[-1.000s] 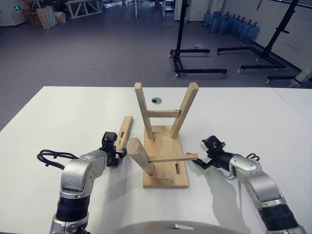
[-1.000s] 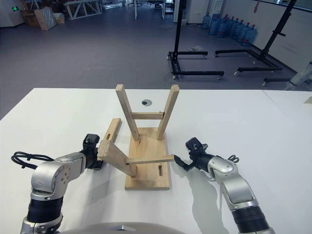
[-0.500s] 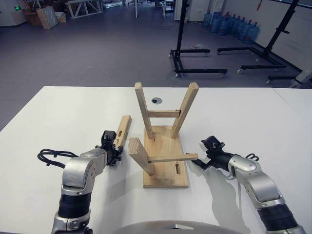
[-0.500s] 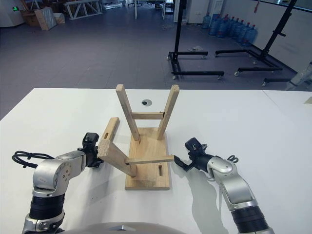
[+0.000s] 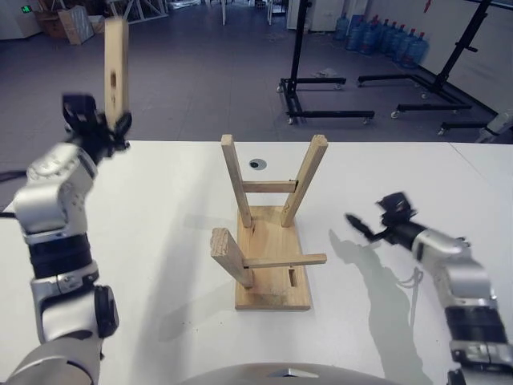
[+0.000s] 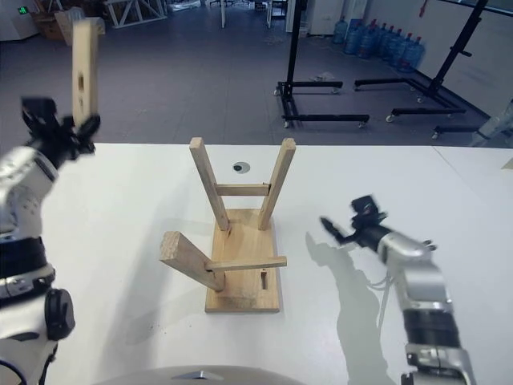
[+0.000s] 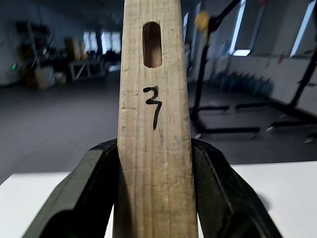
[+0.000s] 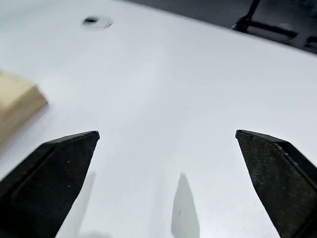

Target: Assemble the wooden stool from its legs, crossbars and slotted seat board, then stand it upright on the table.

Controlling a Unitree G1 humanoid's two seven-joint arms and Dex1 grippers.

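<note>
Left jaws clamped on slotted leg (image 5: 116, 68), held high at 10 o'clock of seat board (image 5: 268, 298); right jaws open, empty, at 3 o'clock above worktop (image 5: 160, 208); risk: unsupported crossbar (image 5: 288, 261) and tilted near leg (image 5: 232, 258) toppling before mortise lands.

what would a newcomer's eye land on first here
The left claw, high on the left, clamps a slotted wooden leg upright. In the middle of the table, a half-built stool sits upside down on its seat board: two legs joined by a crossbar, a third leg leaning. The right claw hangs open above the table's right side.
</note>
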